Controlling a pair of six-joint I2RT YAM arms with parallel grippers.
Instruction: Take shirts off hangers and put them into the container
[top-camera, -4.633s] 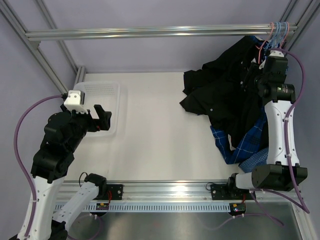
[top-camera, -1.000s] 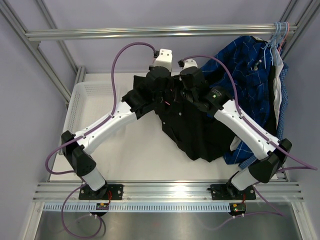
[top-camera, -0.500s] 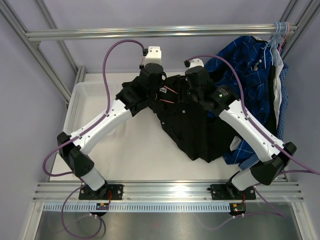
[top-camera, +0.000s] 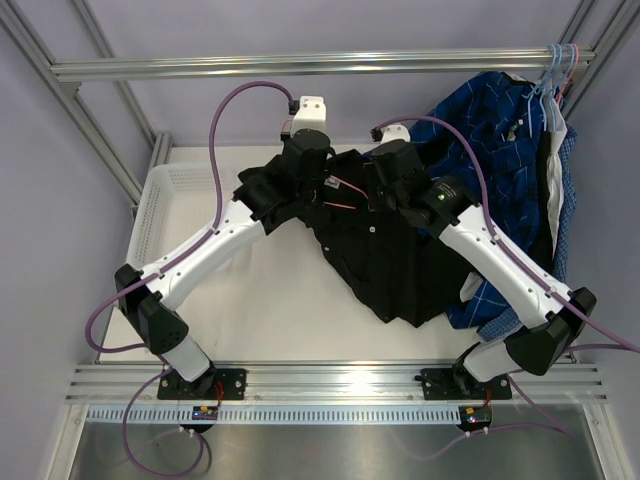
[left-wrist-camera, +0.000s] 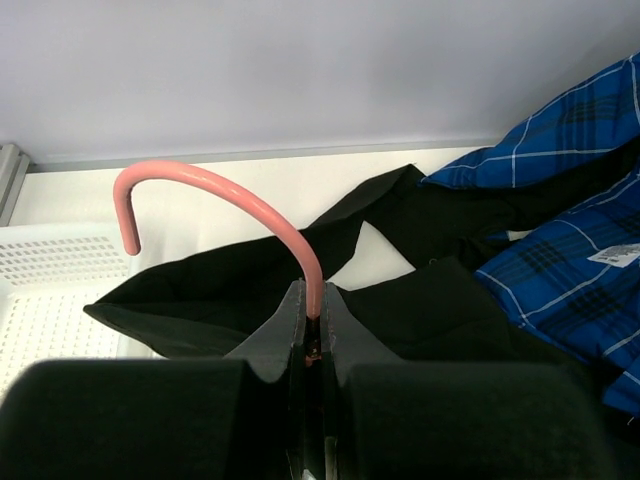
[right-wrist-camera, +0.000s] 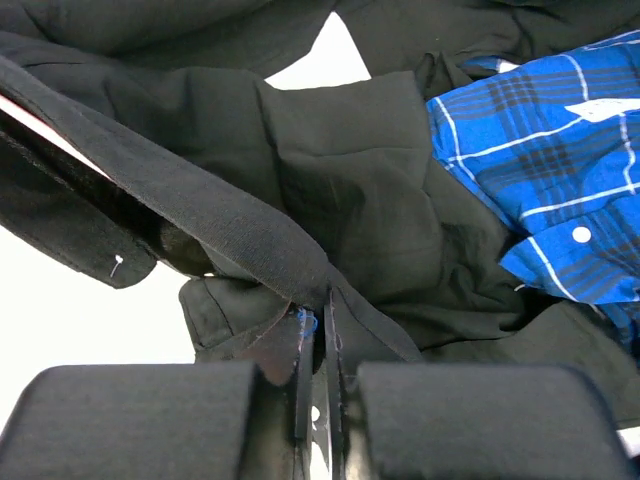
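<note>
Over the table (top-camera: 270, 310), two arms meet at a shirt (top-camera: 380, 260).
Left gripper (left-wrist-camera: 313, 310) clamps the hanger (left-wrist-camera: 235, 190); right gripper (right-wrist-camera: 318, 305) pinches the shirt.

1. Robot arms (top-camera: 215, 245): two.
2. Basket (top-camera: 152, 205): one.
3. Black shirt (top-camera: 385, 265): one in clear view.
4. Blue plaid shirts (top-camera: 490, 120): bunched together, count unclear.
5. Pink hangers (left-wrist-camera: 245, 195): at least two.
6. Hanger hooks (top-camera: 556, 55) on the rail (top-camera: 300, 66): several, pink and light blue, too tangled to count.

White-and-black left arm (top-camera: 215, 240) and right arm (top-camera: 500, 265): white link shells, black joint housings. Purple cable (top-camera: 216, 130) looped along each. White camera block (top-camera: 309, 108) at each wrist. Green indicator light (top-camera: 437, 197) on right arm. Left hand (left-wrist-camera: 312, 292), right hand (right-wrist-camera: 313, 310): matte black wedge fingers.
</note>
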